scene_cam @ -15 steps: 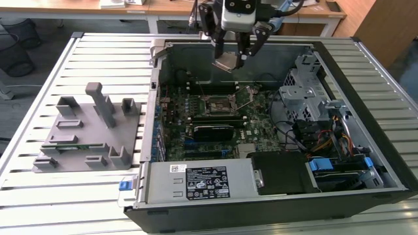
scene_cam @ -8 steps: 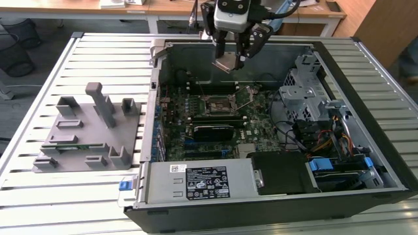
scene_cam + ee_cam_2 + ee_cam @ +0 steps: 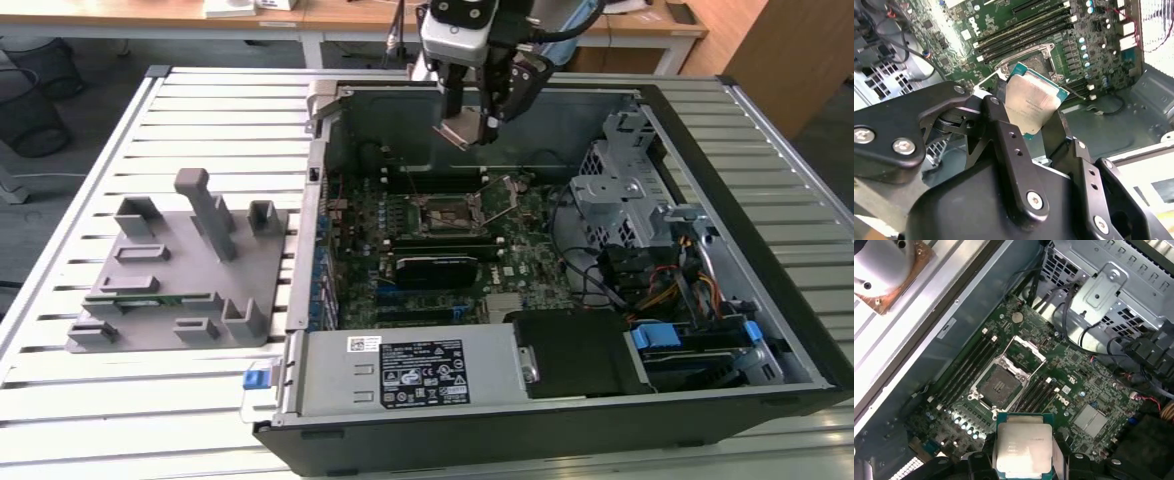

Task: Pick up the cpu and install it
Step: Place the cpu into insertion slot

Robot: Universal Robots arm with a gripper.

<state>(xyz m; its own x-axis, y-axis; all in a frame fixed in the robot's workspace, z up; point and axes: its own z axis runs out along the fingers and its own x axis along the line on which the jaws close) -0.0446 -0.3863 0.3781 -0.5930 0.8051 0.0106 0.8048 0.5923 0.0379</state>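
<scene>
Gripper (image 3: 470, 130): clamped on the cpu (image 3: 1031, 102), held high over the open case (image 3: 534, 440).
First wrist view: socket (image 3: 999, 385), frame raised, apart from the cpu.
Exterior view: grey holder (image 3: 180, 270) outside the case, well apart.

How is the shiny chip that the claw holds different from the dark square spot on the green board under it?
The cpu has a pale silver top; the socket is dark inside a metal frame. The cpu hangs clamped in the gripper above the motherboard; the socket sits fixed on it, empty, its frame open. Both are square.
</scene>
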